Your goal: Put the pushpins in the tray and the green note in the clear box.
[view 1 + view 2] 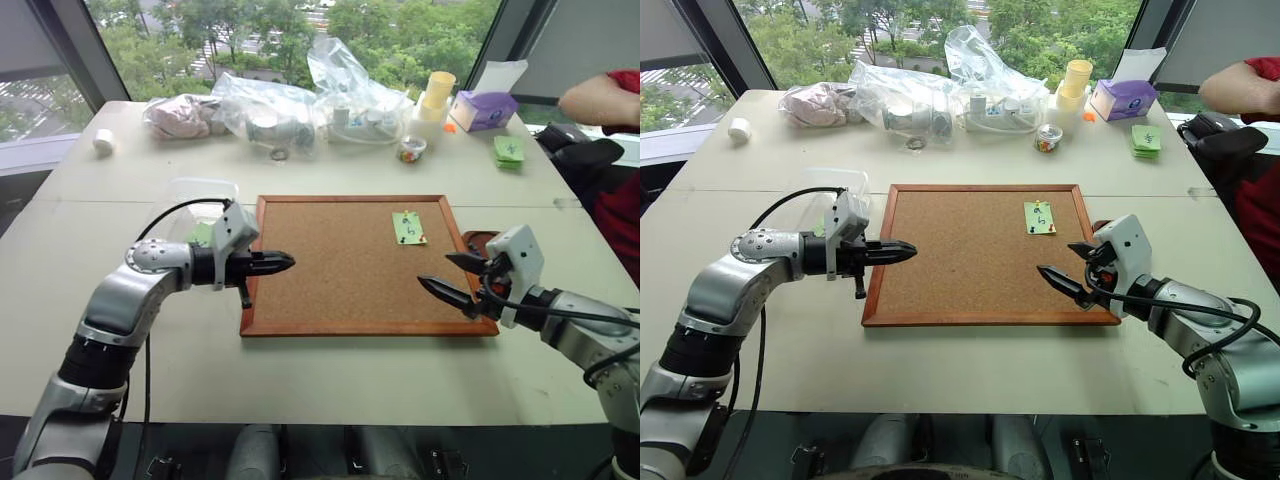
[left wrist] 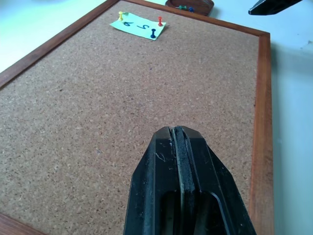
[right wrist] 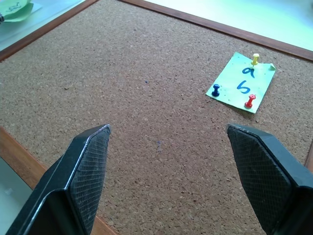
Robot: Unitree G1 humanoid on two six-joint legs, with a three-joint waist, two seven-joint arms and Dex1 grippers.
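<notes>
The green note [image 1: 408, 228] lies on the corkboard [image 1: 330, 280] near its far right corner, held by three pushpins: yellow [image 3: 255, 59], blue [image 3: 215, 90] and red [image 3: 250, 101]. The reddish-brown tray [image 1: 478, 238] sits just off the board's right edge, partly hidden by my right gripper [image 1: 436, 270], and small pins lie in the tray [image 2: 190, 6]. That gripper hovers open over the board's near right corner, short of the note. My left gripper [image 1: 285, 262] is shut on nothing above the board's left edge. The clear box [image 1: 200, 192] stands left of the board with a green slip inside.
Clear plastic bags [image 1: 290, 105], yellow cups [image 1: 436, 95], a purple tissue box [image 1: 483, 108] and a pad of green notes [image 1: 508, 150] line the table's far side. A person's arm [image 1: 600, 100] rests at the far right. A white roll [image 1: 103, 141] sits far left.
</notes>
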